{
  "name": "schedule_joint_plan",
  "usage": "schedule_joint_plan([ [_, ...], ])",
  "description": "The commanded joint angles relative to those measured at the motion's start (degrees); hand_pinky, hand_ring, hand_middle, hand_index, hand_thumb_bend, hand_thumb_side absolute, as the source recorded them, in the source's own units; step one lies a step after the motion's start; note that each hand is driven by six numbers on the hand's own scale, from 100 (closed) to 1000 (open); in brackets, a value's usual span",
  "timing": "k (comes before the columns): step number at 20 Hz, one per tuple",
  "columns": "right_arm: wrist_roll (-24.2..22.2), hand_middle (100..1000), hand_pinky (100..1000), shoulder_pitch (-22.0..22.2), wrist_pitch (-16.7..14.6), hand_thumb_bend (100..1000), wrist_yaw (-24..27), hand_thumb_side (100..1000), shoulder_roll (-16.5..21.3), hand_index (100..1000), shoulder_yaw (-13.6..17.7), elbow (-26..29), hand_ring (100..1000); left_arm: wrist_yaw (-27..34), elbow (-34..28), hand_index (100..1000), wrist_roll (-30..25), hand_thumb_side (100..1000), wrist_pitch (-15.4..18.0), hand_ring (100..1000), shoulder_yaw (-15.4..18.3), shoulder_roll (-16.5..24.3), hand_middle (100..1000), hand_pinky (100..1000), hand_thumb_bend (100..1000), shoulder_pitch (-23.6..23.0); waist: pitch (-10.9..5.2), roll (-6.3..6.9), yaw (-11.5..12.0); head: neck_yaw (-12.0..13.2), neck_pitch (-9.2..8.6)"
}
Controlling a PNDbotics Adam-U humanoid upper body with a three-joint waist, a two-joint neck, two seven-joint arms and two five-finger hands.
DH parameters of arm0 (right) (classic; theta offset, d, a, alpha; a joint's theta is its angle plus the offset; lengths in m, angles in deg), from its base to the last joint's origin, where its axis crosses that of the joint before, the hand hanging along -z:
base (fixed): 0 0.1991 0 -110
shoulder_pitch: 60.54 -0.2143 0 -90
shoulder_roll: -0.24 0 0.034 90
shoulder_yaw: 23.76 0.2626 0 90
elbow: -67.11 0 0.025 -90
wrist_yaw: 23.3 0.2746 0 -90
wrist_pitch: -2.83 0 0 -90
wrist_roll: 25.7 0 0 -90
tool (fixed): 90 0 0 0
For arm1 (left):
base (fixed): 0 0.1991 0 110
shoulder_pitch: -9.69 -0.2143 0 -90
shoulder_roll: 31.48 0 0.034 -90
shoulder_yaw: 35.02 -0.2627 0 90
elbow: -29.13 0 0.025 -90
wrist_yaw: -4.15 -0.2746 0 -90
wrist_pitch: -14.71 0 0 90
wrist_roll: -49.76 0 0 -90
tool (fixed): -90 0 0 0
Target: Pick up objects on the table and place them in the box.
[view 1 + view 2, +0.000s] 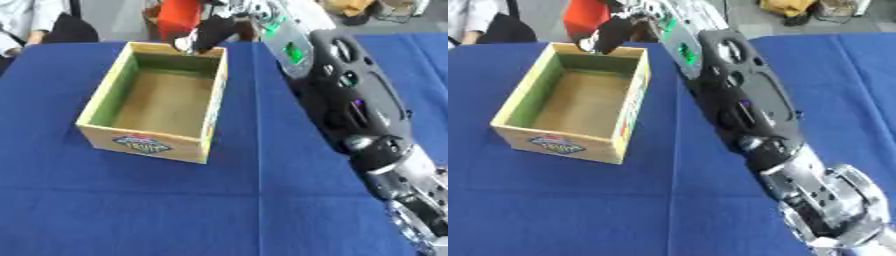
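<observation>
One open wooden box [156, 102], its long axis running away from the camera, bears a colourful label too blurred to read and sits left of centre on the blue table [262, 210], while the right robot hand [206, 35], fingers curled round one red object [178, 17], hangs over its far rim.

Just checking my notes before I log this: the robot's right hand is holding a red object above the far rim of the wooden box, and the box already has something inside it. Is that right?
Not quite. The wooden box holds nothing yet: the left eye view shows its bare floor. The rest stands: the right hand holds the red object above the far rim.
</observation>
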Motion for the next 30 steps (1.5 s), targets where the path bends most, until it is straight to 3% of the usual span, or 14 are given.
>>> schedule_joint_plan([
  [1, 1.5, 344, 762, -1.0, 0.9, 100, -1.6, 542, -1.1, 357, 0.1, -0.7, 682, 0.1, -1.0, 778, -0.1, 931, -0.2, 627, -0.2, 1.2, 586, 477, 427, 0.5, -0.81, -0.02, 0.3, -0.3, -0.64],
  [6, 3.9, 344, 762, -0.2, 2.7, 100, -4.2, 528, -3.3, 359, 0.1, -3.8, 681, 0.2, -1.0, 778, -0.2, 929, -0.2, 626, -0.2, 1.1, 585, 477, 426, 0.7, -0.52, -0.12, 0.7, -0.6, -0.91],
  [16, 3.9, 363, 761, 0.6, 1.8, 100, -7.0, 518, -6.1, 382, -1.3, -8.2, 688, 0.2, -1.0, 776, -0.4, 921, -0.4, 626, -0.2, 0.8, 584, 477, 424, 1.0, -0.01, -0.46, 1.0, -0.9, -1.18],
  [21, 5.6, 386, 760, 0.9, 2.9, 100, -9.4, 518, -7.4, 419, -0.7, -11.1, 695, 0.2, -1.0, 776, -0.4, 921, -0.4, 626, -0.2, 0.7, 584, 478, 424, 1.0, 0.09, -0.48, 1.2, -1.0, -1.35],
  [24, 7.2, 438, 784, 0.9, 3.7, 100, -10.7, 519, -8.0, 456, -0.1, -12.7, 735, 0.2, -1.0, 776, -0.5, 920, -0.4, 626, -0.3, 0.7, 584, 478, 424, 1.0, 0.12, -0.48, 1.3, -1.1, -1.36],
  [28, 6.9, 607, 805, 0.8, 3.1, 100, -12.3, 502, -8.5, 657, 0.0, -14.2, 789, 0.2, -1.0, 775, -0.6, 919, -0.5, 626, -0.3, 0.7, 584, 478, 424, 1.0, 0.15, -0.51, 1.3, -1.2, -1.38],
  [30, 5.4, 679, 824, 0.8, 2.3, 100, -13.2, 506, -8.7, 708, -0.1, -14.7, 814, 0.2, -1.0, 775, -0.5, 918, -0.5, 626, -0.3, 0.7, 583, 478, 423, 1.0, 0.15, -0.51, 1.3, -1.3, -1.41],
])
